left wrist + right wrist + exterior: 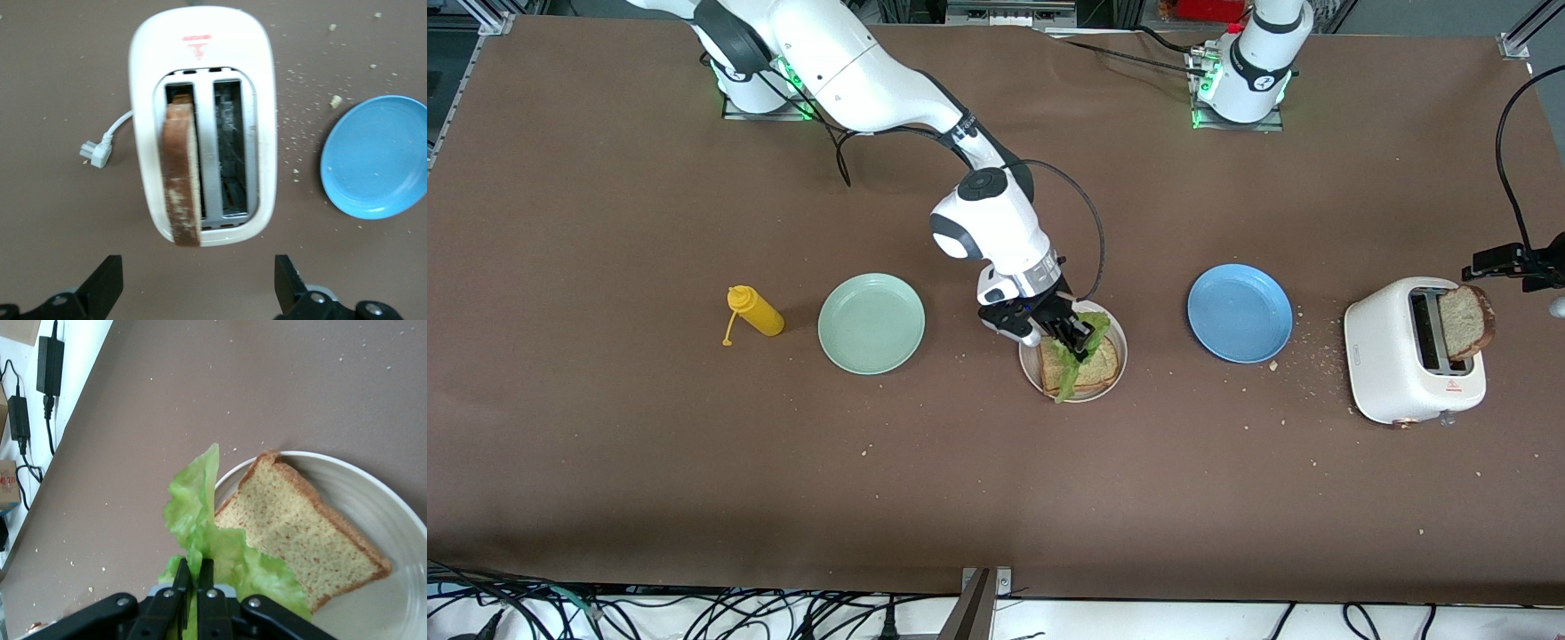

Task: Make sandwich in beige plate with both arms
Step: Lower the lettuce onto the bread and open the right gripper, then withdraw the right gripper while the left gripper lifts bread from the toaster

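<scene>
We find the right gripper (pixel 1069 334) over the beige plate (pixel 1116 366), clenched on a lettuce leaf (pixel 200 520) that hangs above the bread slice (pixel 300 533) lying in that plate. We judge the leaf is held low and over the slice so that it can be laid flat on it; it is not yet let go.

The left gripper (pixel 197 287) hovers over the toaster (pixel 260 100) at the left arm's end of the table, its fingers (pixel 103 283) spread wide and grasping nothing. A second slice (pixel 180 173) stands upright in one slot, lined up between the fingers, apparently for a lift by its flat faces.

The sandwich so far is one slice. The blue plate (pixel 1239 312), green plate (pixel 871 322) and mustard bottle (pixel 756 311) play no part.
</scene>
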Tool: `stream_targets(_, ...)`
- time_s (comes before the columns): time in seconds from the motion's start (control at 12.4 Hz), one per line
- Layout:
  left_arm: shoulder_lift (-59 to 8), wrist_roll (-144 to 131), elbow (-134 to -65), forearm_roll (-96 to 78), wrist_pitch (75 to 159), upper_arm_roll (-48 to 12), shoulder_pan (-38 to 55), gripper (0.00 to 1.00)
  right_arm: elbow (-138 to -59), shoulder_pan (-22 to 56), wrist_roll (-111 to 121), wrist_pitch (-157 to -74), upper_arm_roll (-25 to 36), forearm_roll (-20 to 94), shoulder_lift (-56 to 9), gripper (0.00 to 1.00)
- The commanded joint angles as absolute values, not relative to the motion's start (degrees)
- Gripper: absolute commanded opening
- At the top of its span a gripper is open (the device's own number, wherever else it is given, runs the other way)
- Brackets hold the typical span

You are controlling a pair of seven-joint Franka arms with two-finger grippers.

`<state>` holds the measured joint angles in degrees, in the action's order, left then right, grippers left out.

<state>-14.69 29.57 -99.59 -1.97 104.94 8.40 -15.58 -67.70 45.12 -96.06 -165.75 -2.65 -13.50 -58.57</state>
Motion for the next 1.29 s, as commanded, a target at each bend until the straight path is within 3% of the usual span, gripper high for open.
stream_targets(0.0, -16.95, 28.04, -98.44, -1.41, 106.35, 8.0, -16.61, 1.0, -65.83, 45.53, -96.5, -166.03, -2.37, -16.87, -60.47, 0.0)
stream_targets(0.24, -18.36, 25.84, -98.35, -2.28, 107.75, 7.82, -16.35, 1.0, -68.02, 45.09, -96.5, -166.03, -2.29, -20.81, -60.47, 0.0)
stream_targets(0.4, -18.89, 25.84, -98.18, -3.59, 107.84, 7.73, -16.26, 1.0, -68.2, 44.82, -96.5, -166.03, -2.29, -21.18, -60.38, 0.77)
stream_targets(0.64, -21.44, 25.93, -96.07, -4.66, 107.84, 7.82, -16.17, 0.99, -68.12, 44.56, -96.5, -165.94, -2.37, -20.92, -59.94, 0.86)
stream_targets(0.72, -22.32, 25.84, -95.46, -4.75, 107.75, 7.74, -16.26, 0.87, -68.03, 44.39, -96.5, -165.68, -2.37, -20.92, -59.68, 0.86)
stream_targets(0.88, -23.37, 25.92, -95.19, -3.7, 107.67, 7.73, -15.91, 0.42, -68.11, 43.51, -96.07, -164.37, -2.46, -20.31, -57.67, 0.86)
stream_targets(0.96, -23.29, 26.01, -95.19, -4.65, 107.49, 7.65, -16.6, 0.0, -68.2, 42.64, -95.89, -162.01, -2.9, -20.13, -56.18, 0.86)
stream_targets(1.21, -23.2, 25.49, -92.3, -4.13, 105.92, 7.56, -15.74, 0.0, -68.46, 38.17, -93.71, -152.62, -7.27, -20.21, -51.26, 0.86)
